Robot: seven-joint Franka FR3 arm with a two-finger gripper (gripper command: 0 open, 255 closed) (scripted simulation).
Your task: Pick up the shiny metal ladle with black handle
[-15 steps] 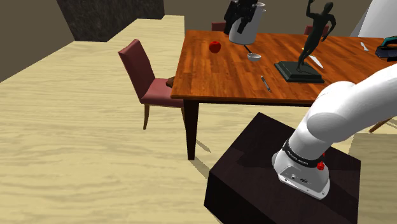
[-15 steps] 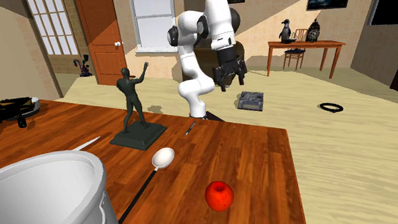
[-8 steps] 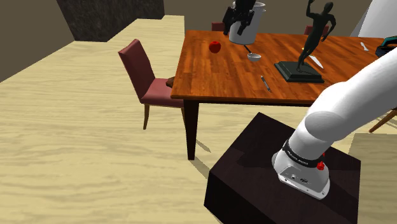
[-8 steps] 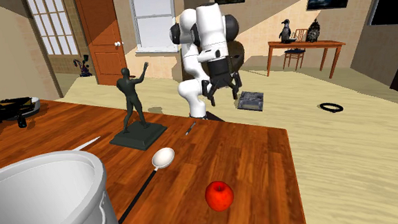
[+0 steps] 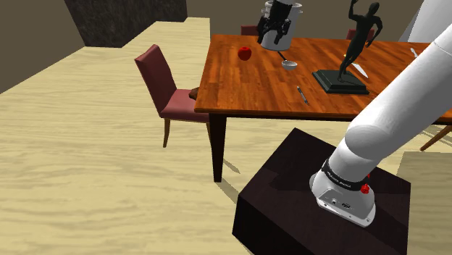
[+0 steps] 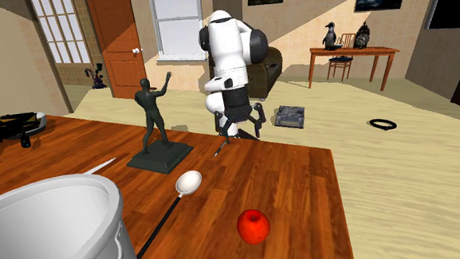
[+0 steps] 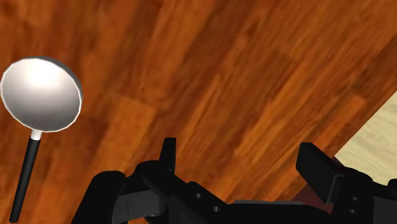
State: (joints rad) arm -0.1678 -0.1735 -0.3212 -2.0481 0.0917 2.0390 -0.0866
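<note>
Beside the open pincer [image 7: 245, 162], outside its gap: ladle flat on the table

On the wooden table [image 7: 222, 70] the ladle [image 7: 41, 95] lies flat, off past one finger and apart from both. In the second exterior view it rests between a red apple [image 6: 253, 226] and a dark statue [image 6: 152, 124]. Its handle runs toward a white pot [image 6: 49, 228], and the pincer hangs nearer the table's far edge. The bowl is round, shallow, pale and glossy; the handle is a thin black rod. The tabletop shows warm reddish plank grain. The black fingers stand wide apart, clasping nothing.
</note>
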